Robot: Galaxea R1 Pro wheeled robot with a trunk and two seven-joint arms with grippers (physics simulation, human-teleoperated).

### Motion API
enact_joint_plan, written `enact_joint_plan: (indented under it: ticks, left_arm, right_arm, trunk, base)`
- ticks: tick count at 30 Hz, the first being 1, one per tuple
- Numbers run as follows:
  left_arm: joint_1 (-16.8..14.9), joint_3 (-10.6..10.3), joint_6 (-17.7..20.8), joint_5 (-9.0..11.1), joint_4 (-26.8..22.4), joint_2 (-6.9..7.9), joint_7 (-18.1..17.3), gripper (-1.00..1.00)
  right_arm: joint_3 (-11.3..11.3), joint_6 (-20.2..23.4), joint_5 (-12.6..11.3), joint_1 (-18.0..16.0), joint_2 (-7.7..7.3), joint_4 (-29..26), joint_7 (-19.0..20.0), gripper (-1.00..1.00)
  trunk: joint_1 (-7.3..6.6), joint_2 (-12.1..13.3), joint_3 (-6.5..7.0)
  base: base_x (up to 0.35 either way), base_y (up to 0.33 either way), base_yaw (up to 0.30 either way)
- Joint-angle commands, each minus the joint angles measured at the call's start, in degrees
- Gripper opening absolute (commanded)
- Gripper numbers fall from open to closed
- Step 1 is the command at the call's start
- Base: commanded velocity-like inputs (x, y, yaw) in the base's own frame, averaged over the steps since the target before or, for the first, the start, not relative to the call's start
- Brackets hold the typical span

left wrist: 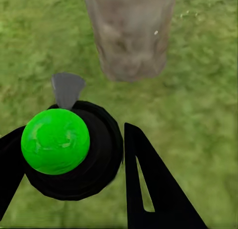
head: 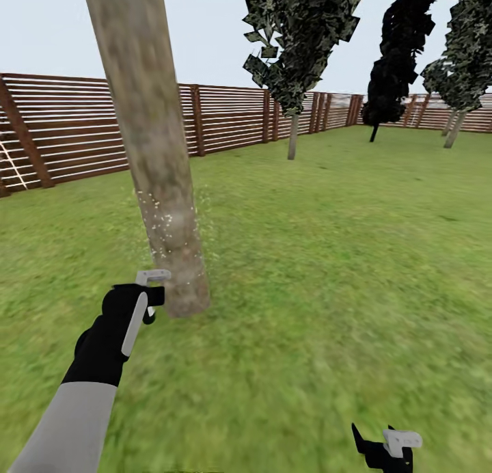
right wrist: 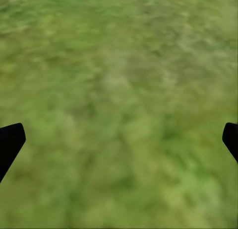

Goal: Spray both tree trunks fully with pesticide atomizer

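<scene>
Grass covers the garden (head: 328, 254), a wide green lawn closed in along its far and left edges by a brown slatted wooden fence (head: 225, 117). Close in front of the robot rises a thick tree trunk (head: 154, 158) of mottled grey-brown bark, leaning slightly to the right as it goes down; pale specks are scattered over its lower part and the air just beside it. Further back, near the fence, stand three more trees (head: 301, 42) with dark, jagged foliage on thinner stems.

The left gripper (head: 154, 295) is held low beside the base of the trunk, on the trunk's left side, very near the bark. In the left wrist view its black fingers (left wrist: 148, 189) are closed around the pesticide atomizer (left wrist: 64, 144), a round black body with a bright green ball on top and a grey nozzle pointing toward the trunk's foot; one finger lies against the body on each side. The nozzle stops short of the bark, with grass showing between them.

The right gripper (head: 389, 449) hangs low at the robot's right, well apart from the trunk. In the right wrist view its two black fingertips (right wrist: 10, 142) sit far apart at opposite sides, spread wide with nothing but grass between them.
</scene>
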Motion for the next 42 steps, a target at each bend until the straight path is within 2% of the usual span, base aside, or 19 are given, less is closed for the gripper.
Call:
enact_joint_plan:
  ticks: [1,6,14,27,30,35,42]
  left_arm:
    - [-0.06,0.06,0.23,0.30,-0.03,-0.05,0.29,-1.00]
    - [-0.06,0.07,0.24,0.30,-0.03,-0.05,0.29,-1.00]
    - [-0.06,-0.42,0.15,0.39,-0.57,-0.18,0.20,-1.00]
    - [-0.06,-0.04,0.22,0.28,-0.74,0.08,0.02,-1.00]
    - [-0.06,-0.03,0.24,0.16,-0.74,0.12,0.02,-1.00]
    - [-0.06,-0.10,0.24,-1.44,-0.74,0.07,0.21,-1.00]
    - [-0.06,-0.12,0.24,-1.55,-0.54,0.04,0.29,-1.00]
  right_arm:
    - [-0.49,-0.14,0.09,-0.04,0.00,0.03,0.48,1.00]
    - [-0.49,-0.14,0.09,-0.04,0.00,0.03,0.48,1.00]
    - [-0.57,-0.14,0.09,-0.04,-0.15,0.03,0.40,1.00]
    - [-0.58,-0.14,0.09,-0.04,-0.27,0.03,0.39,1.00]
    - [-0.58,-0.14,0.05,-0.04,-0.27,0.03,0.39,1.00]
    - [-0.58,-0.14,0.00,-0.04,-0.27,0.02,0.39,1.00]
    - [-0.58,-0.14,0.00,-0.04,-0.27,-0.02,0.39,1.00]
  trunk:
    - [-0.01,-0.02,-0.05]
    - [-0.01,-0.02,-0.05]
    - [-0.01,-0.02,-0.05]
    - [-0.01,-0.02,-0.05]
    - [-0.01,-0.02,-0.05]
    - [-0.01,-0.02,-0.05]
    - [-0.01,-0.02,-0.05]
  base:
    - [0.000,-0.271,0.275]
    - [0.000,-0.194,0.083]
    - [0.000,-0.006,0.001]
    - [0.000,-0.007,0.002]
    - [0.000,-0.213,0.164]
    - [0.000,-0.266,0.197]
    - [0.000,-0.269,0.007]
